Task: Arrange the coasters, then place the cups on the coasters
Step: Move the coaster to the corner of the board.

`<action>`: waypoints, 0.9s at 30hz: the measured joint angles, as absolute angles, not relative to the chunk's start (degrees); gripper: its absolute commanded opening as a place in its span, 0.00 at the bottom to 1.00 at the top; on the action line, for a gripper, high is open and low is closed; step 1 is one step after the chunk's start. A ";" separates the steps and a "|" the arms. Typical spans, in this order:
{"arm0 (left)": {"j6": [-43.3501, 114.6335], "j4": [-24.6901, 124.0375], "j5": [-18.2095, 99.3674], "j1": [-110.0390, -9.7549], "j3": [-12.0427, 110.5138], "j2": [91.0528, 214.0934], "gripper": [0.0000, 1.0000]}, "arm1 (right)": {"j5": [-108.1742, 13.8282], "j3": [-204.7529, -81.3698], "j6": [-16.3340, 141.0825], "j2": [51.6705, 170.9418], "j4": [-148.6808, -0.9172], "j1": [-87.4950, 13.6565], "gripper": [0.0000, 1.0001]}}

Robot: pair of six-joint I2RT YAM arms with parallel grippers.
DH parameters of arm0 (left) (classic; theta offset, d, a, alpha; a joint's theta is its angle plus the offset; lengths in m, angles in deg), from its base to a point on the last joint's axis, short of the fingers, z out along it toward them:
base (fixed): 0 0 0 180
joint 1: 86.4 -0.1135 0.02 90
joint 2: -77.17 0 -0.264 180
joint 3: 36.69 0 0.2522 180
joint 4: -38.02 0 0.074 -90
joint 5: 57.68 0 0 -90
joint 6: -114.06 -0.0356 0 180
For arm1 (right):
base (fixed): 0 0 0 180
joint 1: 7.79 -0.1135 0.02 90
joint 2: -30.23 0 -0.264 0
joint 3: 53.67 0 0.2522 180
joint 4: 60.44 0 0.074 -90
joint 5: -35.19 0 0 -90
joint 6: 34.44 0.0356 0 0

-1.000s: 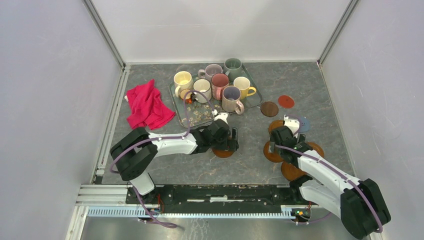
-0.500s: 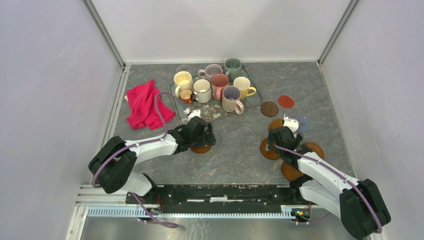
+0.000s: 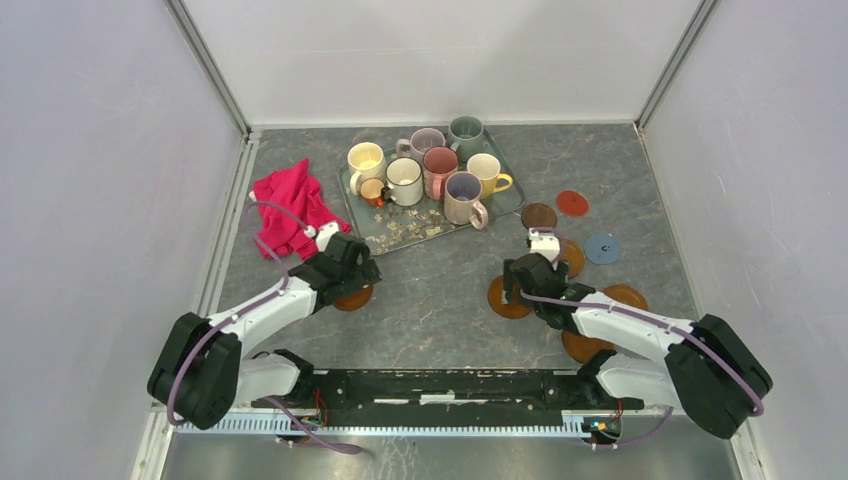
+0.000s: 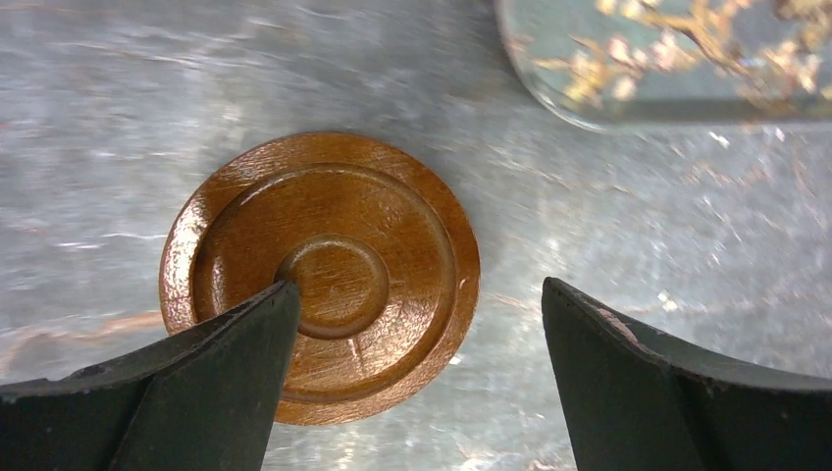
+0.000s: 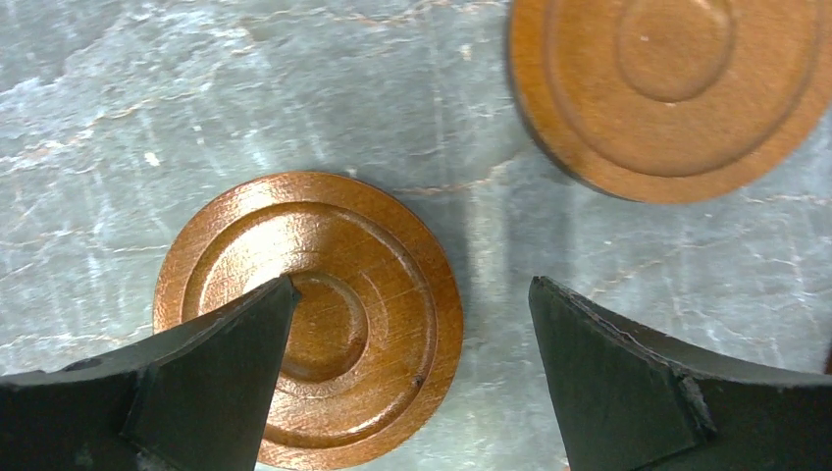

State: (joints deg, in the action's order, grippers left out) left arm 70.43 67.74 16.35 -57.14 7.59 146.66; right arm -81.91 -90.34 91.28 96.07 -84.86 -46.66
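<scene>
A: Grey veined stone makes up the tabletop (image 3: pixel 440 330). What is the biggest thing on it?
B: The floral tray (image 3: pixel 400 232) at the far middle. A crumpled red cloth (image 3: pixel 290 212) lies just beside its left end.
A: And the cups (image 3: pixel 438 165)?
B: Eight, upright and crowded on the tray's far half. None sits on a coaster.
A: The left pincer (image 4: pixel 417 294)?
B: It hangs low over the stone near the tray's near-left corner, jaws spread wide and clamped on nothing. One finger (image 4: pixel 196 392) covers part of an orange-brown coaster (image 4: pixel 334 245) lying flat beneath, and the other finger is past its rim.
A: The right pincer (image 5: pixel 410 289)?
B: Much the same. Its jaws are apart over a second orange-brown coaster (image 5: pixel 324 265), with a third orange-brown coaster (image 5: pixel 677 88) near it on the stone.
A: Anything smaller?
B: To the right of the tray lie a dark brown coaster (image 3: pixel 538 215), a red coaster (image 3: pixel 572 203) and a grey-blue coaster (image 3: pixel 602 248), each apart from the others.
</scene>
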 measured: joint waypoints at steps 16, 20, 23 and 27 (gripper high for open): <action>70.39 75.63 16.15 -83.28 5.49 140.63 1.00 | -77.69 -95.35 87.24 104.16 -80.49 -52.57 0.98; 70.39 75.35 17.51 -90.67 5.60 140.98 1.00 | -76.16 -96.29 85.49 105.93 -78.78 -52.96 0.98; 70.32 75.13 18.36 -94.56 6.63 142.49 1.00 | -75.41 -96.64 84.57 106.91 -77.47 -53.53 0.98; 69.67 75.18 19.39 -98.30 8.40 144.63 1.00 | -74.78 -97.38 84.14 108.51 -75.96 -54.31 0.98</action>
